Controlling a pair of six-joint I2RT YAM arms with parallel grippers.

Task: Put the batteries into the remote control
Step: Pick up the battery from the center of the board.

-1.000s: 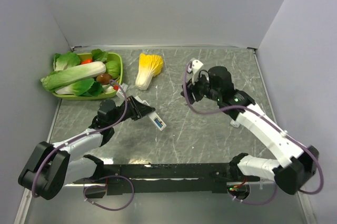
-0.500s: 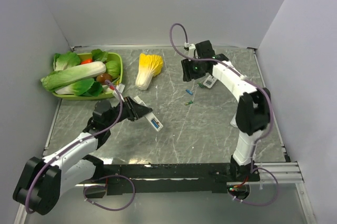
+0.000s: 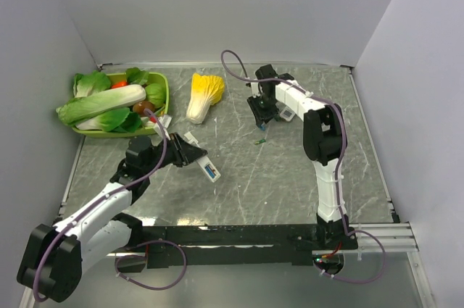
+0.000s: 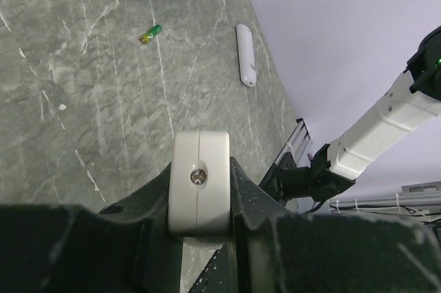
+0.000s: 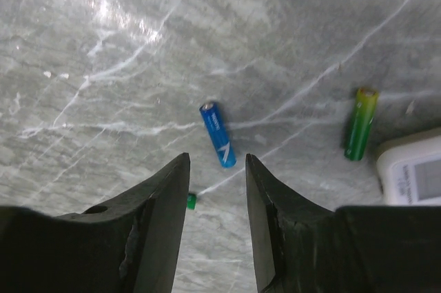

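My left gripper [image 3: 190, 156] is shut on the white remote control [image 3: 206, 169], whose end [image 4: 200, 183] is clamped between the jaws; it is held over the table's left middle. Three batteries lie loose on the marble: a blue one [image 5: 218, 134] [image 3: 262, 127] and two green ones [image 5: 361, 123] [image 3: 258, 141]. My right gripper [image 5: 217, 158] [image 3: 262, 114] hangs open just above the table, the blue battery lying right ahead of its fingertips, untouched. The end of a green one [image 5: 191, 201] peeks out beside its left finger.
A white flat piece [image 5: 412, 177] [image 3: 288, 114] lies to the right of the batteries. A green basket [image 3: 165, 94] of vegetables stands at the back left, with a yellow-white cabbage [image 3: 204, 93] beside it. Grey walls close in the table on three sides.
The right arm swung out to the far middle and came down over the batteries, its jaws narrowing. The left gripper held the remote almost in place.
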